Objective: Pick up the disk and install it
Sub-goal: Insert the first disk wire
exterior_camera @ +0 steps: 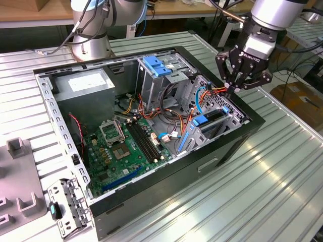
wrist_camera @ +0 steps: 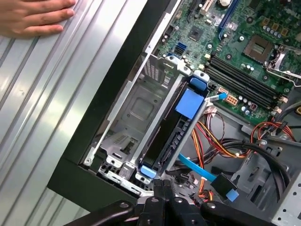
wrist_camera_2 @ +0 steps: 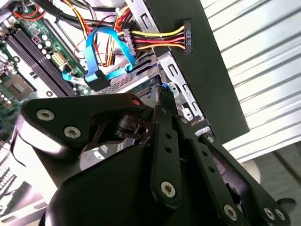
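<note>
The gripper (exterior_camera: 232, 91) is hanging over 1 open computer case (exterior_camera: 151, 201), its 2 fingers pinched together with nothing between them. In the first wrist view the closed fingertips (wrist_camera: 157, 190) are sitting right at the near end of the disk (wrist_camera: 169, 134), though I cannot tell if they are touching it. The 1 disk is standing on edge in the drive cage (wrist_camera: 134, 106), beside the motherboard (wrist_camera: 235, 42). 1 person's hand (wrist_camera: 33, 16) is lying flat on the ribbed table (wrist_camera: 42, 108).
</note>
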Robot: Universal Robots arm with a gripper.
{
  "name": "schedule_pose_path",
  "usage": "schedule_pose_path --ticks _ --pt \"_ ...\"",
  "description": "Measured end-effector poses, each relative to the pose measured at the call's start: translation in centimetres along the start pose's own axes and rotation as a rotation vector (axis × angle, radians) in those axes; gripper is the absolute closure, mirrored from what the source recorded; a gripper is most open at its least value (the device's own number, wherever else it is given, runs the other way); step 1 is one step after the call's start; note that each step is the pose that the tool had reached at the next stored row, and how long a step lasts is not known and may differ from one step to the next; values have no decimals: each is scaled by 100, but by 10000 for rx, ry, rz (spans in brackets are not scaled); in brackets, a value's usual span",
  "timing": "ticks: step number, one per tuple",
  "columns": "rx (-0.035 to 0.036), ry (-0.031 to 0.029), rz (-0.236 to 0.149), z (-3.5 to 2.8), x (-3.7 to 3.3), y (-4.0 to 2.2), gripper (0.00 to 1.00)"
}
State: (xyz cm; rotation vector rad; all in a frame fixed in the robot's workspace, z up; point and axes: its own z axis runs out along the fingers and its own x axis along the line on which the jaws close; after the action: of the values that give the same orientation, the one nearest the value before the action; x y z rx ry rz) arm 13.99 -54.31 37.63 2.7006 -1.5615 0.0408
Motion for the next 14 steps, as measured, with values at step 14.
schedule_pose_path --ticks 14 --pt "-6 -15 -963 4 27 -257 89"
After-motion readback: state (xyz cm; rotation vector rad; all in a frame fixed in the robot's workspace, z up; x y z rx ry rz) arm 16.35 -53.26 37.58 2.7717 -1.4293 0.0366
